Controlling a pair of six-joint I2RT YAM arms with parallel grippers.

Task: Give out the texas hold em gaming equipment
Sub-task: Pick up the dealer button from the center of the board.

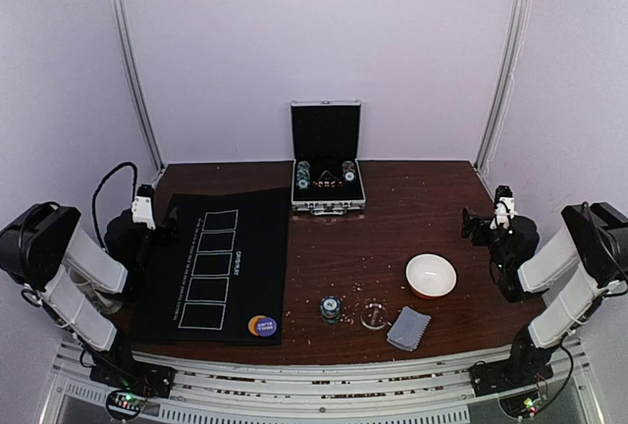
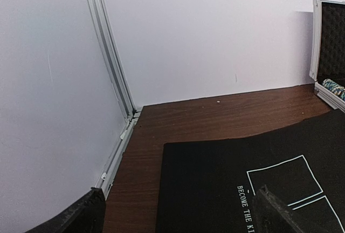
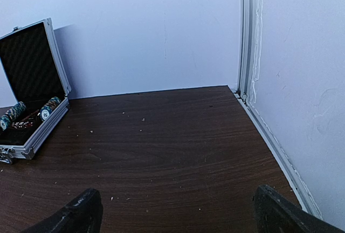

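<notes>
Table: brown wood [image 1: 412, 223], specked w/ pale crumbs.
Mat: black [image 1: 221, 262], five white card outlines, spread over the 9 o'clock side.
Bowl: white, red outside [image 1: 431, 275], toward 4 o'clock; sat between right gripper and the front-edge items.
Left arm: folded back at 8 o'clock, wrist over mat's left edge, cam aimed toward 1 o'clock.
Right arm: folded at 4 o'clock, wrist aimed toward 11 o'clock over bare wood.
Left gripper [image 2: 178, 214]: spread wide, held nothing.
Right gripper [image 3: 178, 214]: spread wide, held nothing.
Case [image 1: 327, 159]: lid up, at 12 o'clock by rear wall, chip rows [image 3: 49, 108] inside; at 2 o'clock of left gripper, 10 o'clock of right, well apart from both.
Chip stack [image 1: 331, 308]: at 6 o'clock near front edge, at 8 o'clock of right gripper, well apart.
Pale-rimmed round piece [image 1: 373, 314]: just at stack's 3 o'clock.
Grey-blue cloth [image 1: 408, 328]: next along at 3 o'clock, near the bowl's 7 o'clock.
</notes>
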